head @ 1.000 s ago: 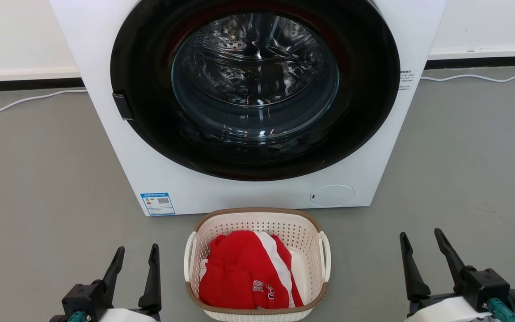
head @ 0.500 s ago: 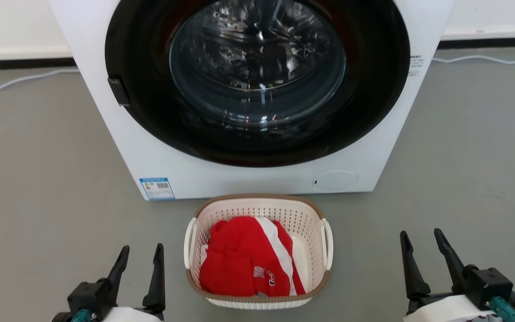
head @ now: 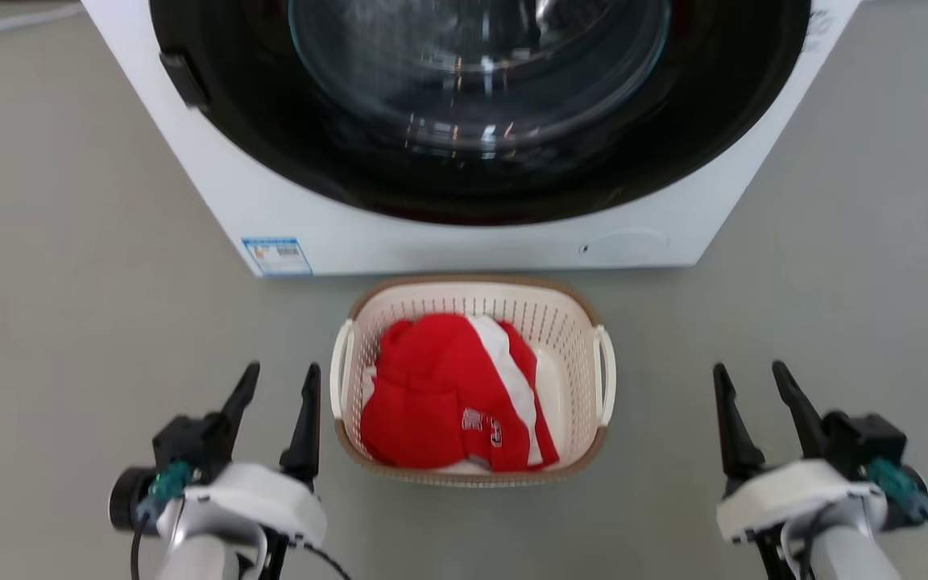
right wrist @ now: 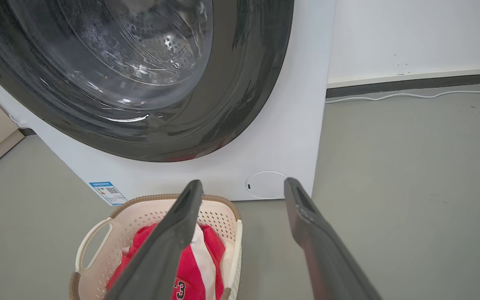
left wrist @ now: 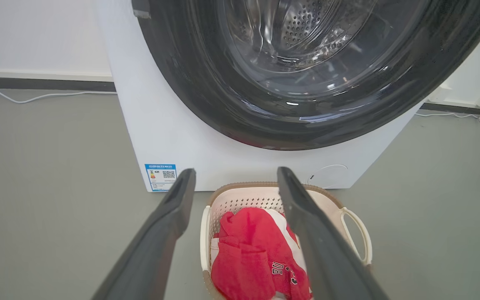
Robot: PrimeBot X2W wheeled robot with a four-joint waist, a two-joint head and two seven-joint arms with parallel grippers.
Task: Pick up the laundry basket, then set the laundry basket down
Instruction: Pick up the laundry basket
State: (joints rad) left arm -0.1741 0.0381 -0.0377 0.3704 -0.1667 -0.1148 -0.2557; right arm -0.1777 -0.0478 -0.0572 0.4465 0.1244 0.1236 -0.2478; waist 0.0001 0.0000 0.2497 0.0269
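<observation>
Before one washer [head: 432, 242] sits one laundry basket [head: 573, 322] holding one red garment [head: 432, 387].

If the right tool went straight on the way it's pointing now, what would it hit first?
Probably the washer, low on its white front by the round cover. The right tool aims past the laundry basket, which sits to its left; height is hard to judge.

A laundry area: a white front-loading washing machine [head: 464, 234] stands on a bare grey floor [head: 69, 282] by a white wall [right wrist: 411, 37].
</observation>
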